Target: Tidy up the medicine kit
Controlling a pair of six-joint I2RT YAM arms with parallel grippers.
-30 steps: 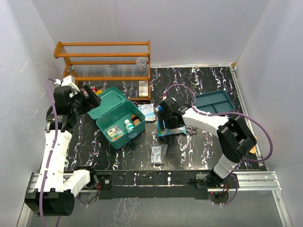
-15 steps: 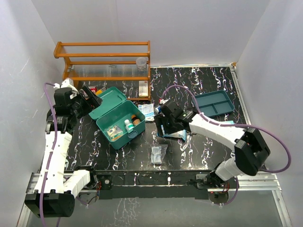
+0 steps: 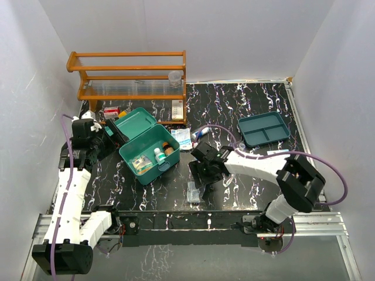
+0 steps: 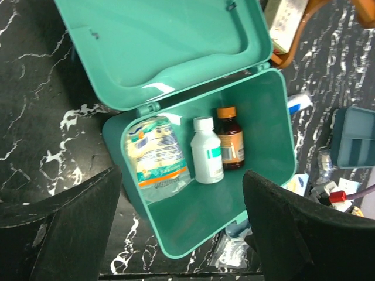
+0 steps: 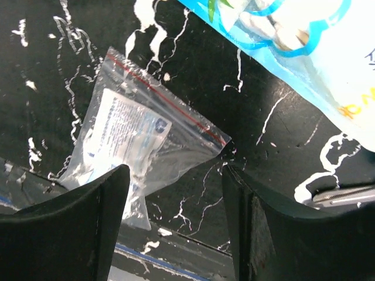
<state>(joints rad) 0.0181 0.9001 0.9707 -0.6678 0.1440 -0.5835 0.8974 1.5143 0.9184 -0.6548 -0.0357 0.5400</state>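
1. The left fingers (image 4: 76, 228) stand wide apart and empty above the teal-green rectangular plastic medicine kit (image 4: 258, 129), which sits lid-open at nine o'clock on the black marbled tabletop (image 3: 234, 105).
2. Inside lie a yellow-printed packet (image 4: 155, 155), a white bottle (image 4: 206, 153) and an amber bottle (image 4: 230, 140), so the kit looks partly packed.
3. The right fingers (image 5: 76, 228), apart and empty, hover over a clear zip bag (image 5: 126, 134) at six o'clock.
4. Left to do: that bag and a blue-white pouch (image 5: 304, 52) lie outside, and the lid is not yet shut.

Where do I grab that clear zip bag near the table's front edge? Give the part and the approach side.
Probably the padded middle of the zip bag, over its white packet, from straight above with the right gripper. It lies flat on the table, so the edges offer no lip; the packet's bulk gives something to pinch.
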